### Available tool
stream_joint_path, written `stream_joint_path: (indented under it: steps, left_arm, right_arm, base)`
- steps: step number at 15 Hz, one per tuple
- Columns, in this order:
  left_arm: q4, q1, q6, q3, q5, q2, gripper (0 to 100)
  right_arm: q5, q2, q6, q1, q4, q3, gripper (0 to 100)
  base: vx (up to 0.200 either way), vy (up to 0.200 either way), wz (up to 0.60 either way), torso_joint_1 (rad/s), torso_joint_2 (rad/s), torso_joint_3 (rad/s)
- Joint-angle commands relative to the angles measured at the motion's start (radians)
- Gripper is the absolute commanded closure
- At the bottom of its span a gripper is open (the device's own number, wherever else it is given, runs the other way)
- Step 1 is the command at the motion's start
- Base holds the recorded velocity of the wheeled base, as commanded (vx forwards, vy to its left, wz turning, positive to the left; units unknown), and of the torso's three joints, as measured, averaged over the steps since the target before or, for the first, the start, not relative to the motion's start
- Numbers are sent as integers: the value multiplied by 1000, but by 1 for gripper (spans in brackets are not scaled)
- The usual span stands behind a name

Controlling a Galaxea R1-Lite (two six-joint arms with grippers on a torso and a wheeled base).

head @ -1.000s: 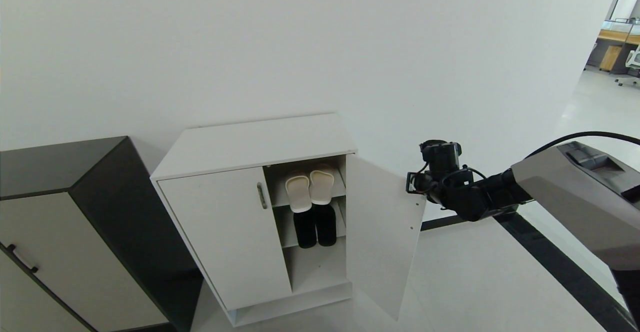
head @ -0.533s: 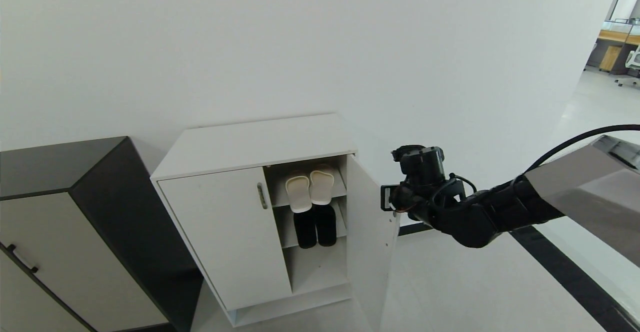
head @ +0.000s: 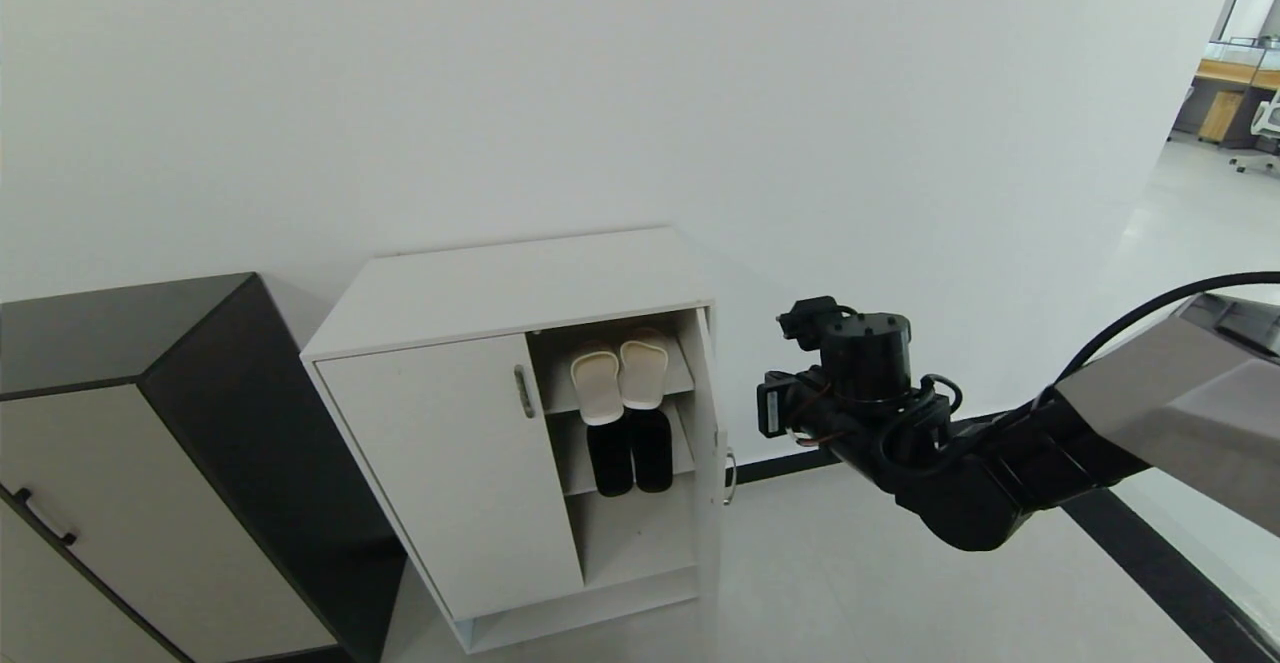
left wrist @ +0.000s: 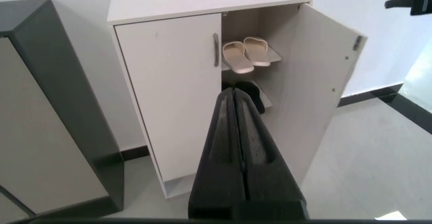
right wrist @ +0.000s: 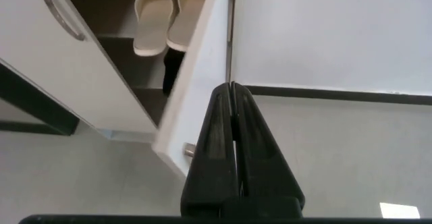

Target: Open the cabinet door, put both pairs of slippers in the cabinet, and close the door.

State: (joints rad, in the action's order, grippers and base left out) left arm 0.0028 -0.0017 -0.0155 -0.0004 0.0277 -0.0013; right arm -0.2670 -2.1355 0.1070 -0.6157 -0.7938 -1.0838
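Observation:
The white cabinet stands against the wall with its left door shut and its right door half open, edge-on in the head view. White slippers lie on the upper shelf and black slippers on the shelf below. My right gripper is shut and empty, just right of the door's outer face, above its handle. In the right wrist view the shut gripper sits beside the door edge; I cannot tell if they touch. My left gripper is shut and empty, held back in front of the cabinet.
A dark cabinet stands close on the white one's left. A black strip runs along the floor on the right. Pale floor lies open in front of the cabinet and to its right.
The right door has swung from wide open to about half open. My right arm has moved left along with the door's outer face.

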Motion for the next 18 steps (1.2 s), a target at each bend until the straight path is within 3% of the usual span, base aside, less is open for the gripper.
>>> stream_joint_path:
  steps: [1, 3, 9, 12, 18]
  left_arm:
    - [0, 0, 0, 0, 0, 1, 100]
    - [0, 0, 0, 0, 0, 1, 100]
    - [0, 0, 0, -1, 0, 1, 100]
    - [0, 0, 0, 0, 0, 1, 100]
    - [0, 0, 0, -1, 0, 1, 100]
  right_arm:
    - [2, -9, -6, -1, -5, 13, 100]
    - [5, -14, -18, -2, -12, 13, 100]
    - [9, -26, -15, -2, -21, 13, 100]
    - [65, -29, -18, -1, -85, 51, 100]
    - [60, -23, -27, 17, -114, 67, 100]
  base:
    - [0, 0, 0, 0, 0, 0]
    - [0, 0, 0, 0, 0, 0]
    - [0, 0, 600, 3, 4, 4]
    - [0, 0, 0, 0, 0, 0]
    - [0, 0, 0, 0, 0, 0]
